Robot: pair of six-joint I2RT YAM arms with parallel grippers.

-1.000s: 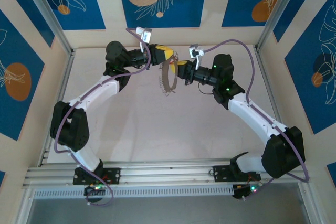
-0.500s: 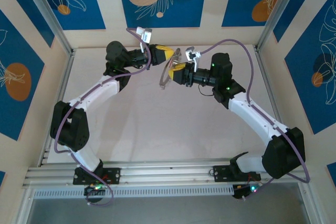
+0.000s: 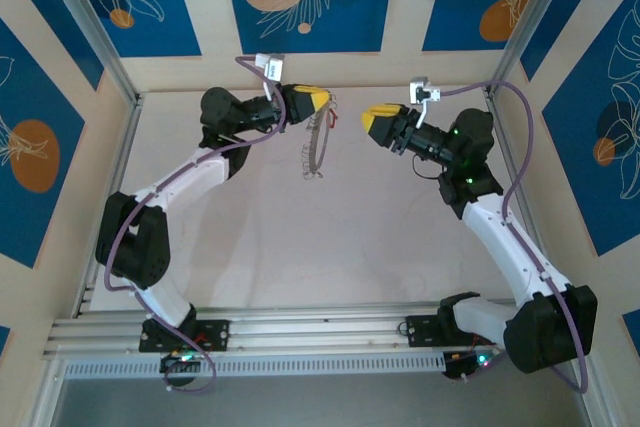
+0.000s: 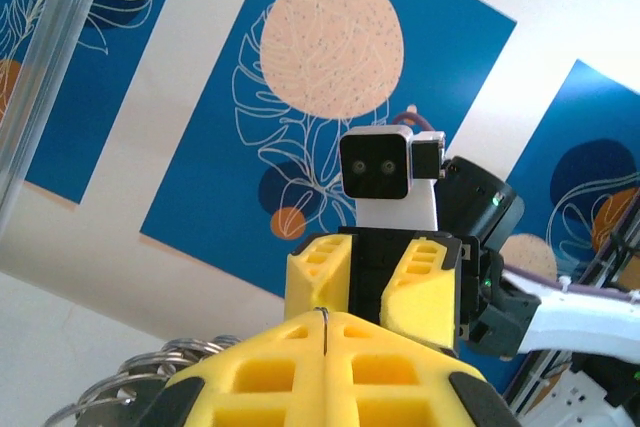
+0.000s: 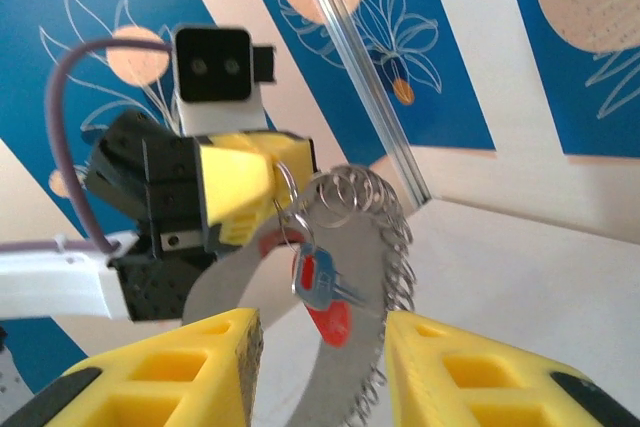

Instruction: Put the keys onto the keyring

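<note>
Over the bench your left jaws pinch the keyring, the key hangs on it, right jaws spread: looks done.

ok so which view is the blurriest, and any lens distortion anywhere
Right wrist view: softest, the key and keyring hanging from the left gripper look smeared, links hard to tell apart. Left wrist view: its own yellow fingers are soft up close, the wall panels behind sharper. Top external view: sharp and evenly lit, but the frame posts lean outward, a wide-angle effect.
</note>
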